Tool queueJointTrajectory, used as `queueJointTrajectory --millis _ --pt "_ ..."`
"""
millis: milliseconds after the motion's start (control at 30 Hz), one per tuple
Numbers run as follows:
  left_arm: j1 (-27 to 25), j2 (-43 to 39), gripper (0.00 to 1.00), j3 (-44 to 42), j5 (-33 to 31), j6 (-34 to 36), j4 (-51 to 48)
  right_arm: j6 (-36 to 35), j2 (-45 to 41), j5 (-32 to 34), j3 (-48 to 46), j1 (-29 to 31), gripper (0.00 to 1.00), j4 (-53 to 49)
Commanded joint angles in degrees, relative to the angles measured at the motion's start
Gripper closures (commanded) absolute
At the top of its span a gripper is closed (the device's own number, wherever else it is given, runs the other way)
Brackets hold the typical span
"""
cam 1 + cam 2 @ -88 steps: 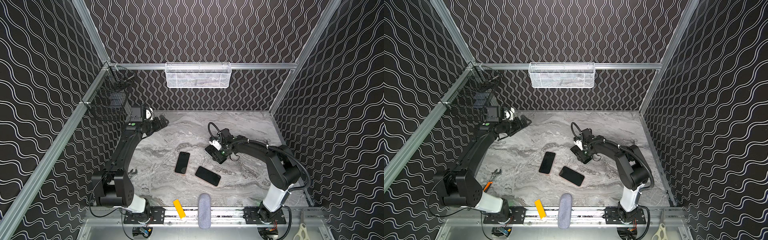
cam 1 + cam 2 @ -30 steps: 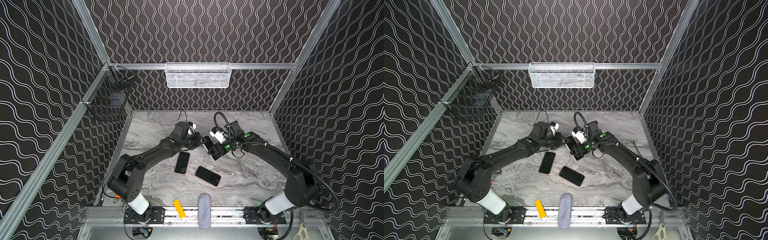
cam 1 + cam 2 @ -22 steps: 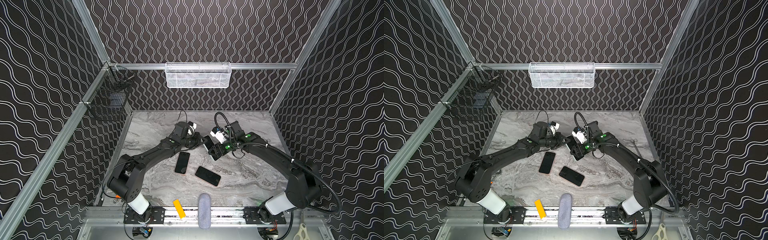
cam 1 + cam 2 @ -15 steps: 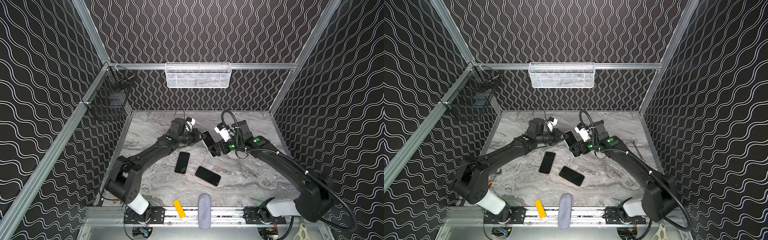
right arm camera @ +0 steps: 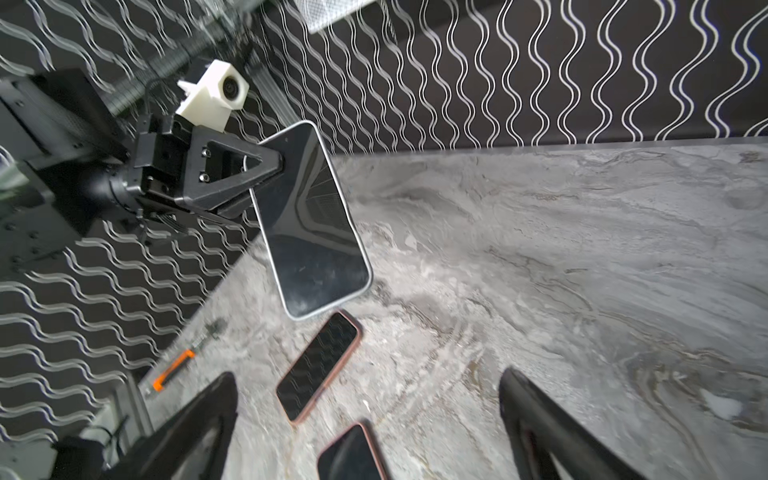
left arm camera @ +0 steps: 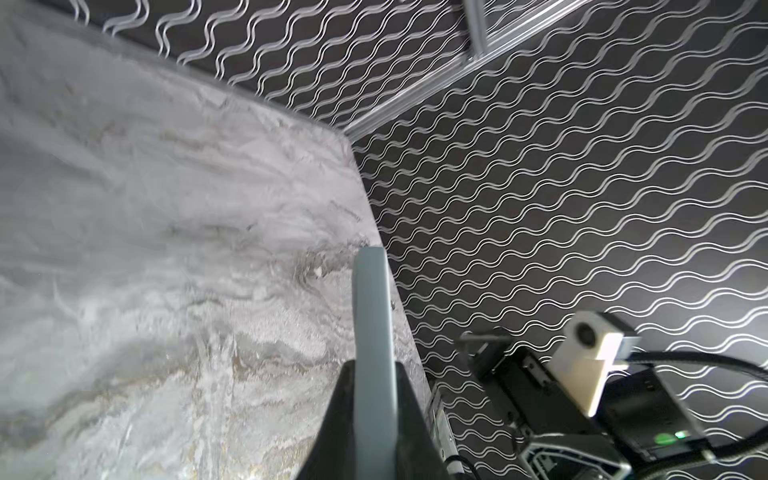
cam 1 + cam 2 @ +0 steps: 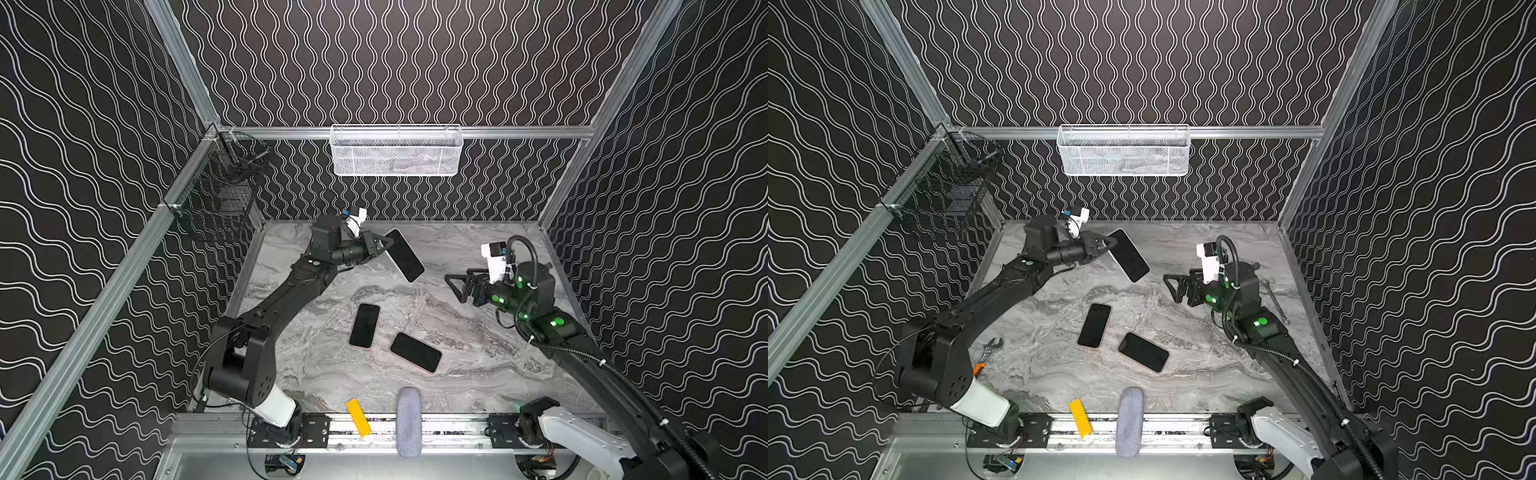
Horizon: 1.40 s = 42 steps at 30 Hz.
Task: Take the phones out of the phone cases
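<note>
A phone (image 7: 403, 255) (image 7: 1128, 255) with a black screen and a pale grey case round its edge hangs tilted above the back of the marble table (image 7: 457, 357). My left gripper (image 7: 384, 245) (image 7: 1108, 246) is shut on its upper end. The right wrist view shows the phone (image 5: 311, 220) pinched between the left gripper's (image 5: 270, 174) fingers. In the left wrist view only the phone's grey edge (image 6: 372, 316) shows, clamped between the jaws of my left gripper (image 6: 372, 368). My right gripper (image 7: 455, 286) (image 7: 1173, 289) (image 5: 368, 378) stands open and empty, well to the right of the phone.
Two other phones with pinkish rims (image 7: 365, 319) (image 7: 415, 351) lie screen-up mid-table. A yellow block (image 7: 358, 417) and a grey oblong (image 7: 408, 422) rest on the front rail. Wrenches lie at the left (image 7: 990, 347) and right (image 7: 1275, 301). A white basket (image 7: 396, 149) hangs on the back wall.
The right gripper has opened, let go of the phone and drawn back to the right. The left gripper has raised the phone up and towards the back.
</note>
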Motion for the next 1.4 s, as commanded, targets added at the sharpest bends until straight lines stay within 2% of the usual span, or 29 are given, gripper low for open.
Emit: queueJointTrajectory --millis 0,200,267,467,567,767,900,1167,1367 --pt "0.2 -0.9 1.00 -0.6 2.6 3.5 6.2 8.7 -2.4 1.3 -3.6 -0.3 0.02 11.5" --pt "0.8 -3.5 1.00 -7.1 2.5 3.4 12.9 6.5 0.2 -2.3 -1.1 -0.4 0.02 6.1" --pt "0.9 -3.8 1.00 -9.1 2.9 2.1 15.9 6.7 1.1 -6.6 -1.2 -0.4 0.02 6.9" --pt "1.4 -2.0 1.00 -10.3 4.6 -0.2 19.8 15.1 1.3 -11.3 -9.5 -0.4 0.02 20.4" --pt "1.8 -2.0 1.00 -10.3 5.1 -1.1 21.1 17.8 2.1 -12.4 -12.2 -0.3 0.02 24.0" --pt "1.9 -2.4 1.00 -10.6 3.3 -4.3 21.7 21.6 2.7 -15.9 -16.3 -0.2 0.09 32.2" --pt "1.4 -5.6 1.00 -13.1 -2.3 -7.0 22.1 25.3 4.5 -16.6 -18.5 0.2 0.16 38.0" --pt "-3.5 -11.8 1.00 -17.7 -15.1 -15.6 22.2 26.3 7.6 -16.1 -18.3 3.7 0.20 44.1" --pt "-7.7 -13.2 1.00 -19.6 -19.5 -20.8 22.2 29.3 9.6 -14.9 -19.0 7.3 0.28 51.2"
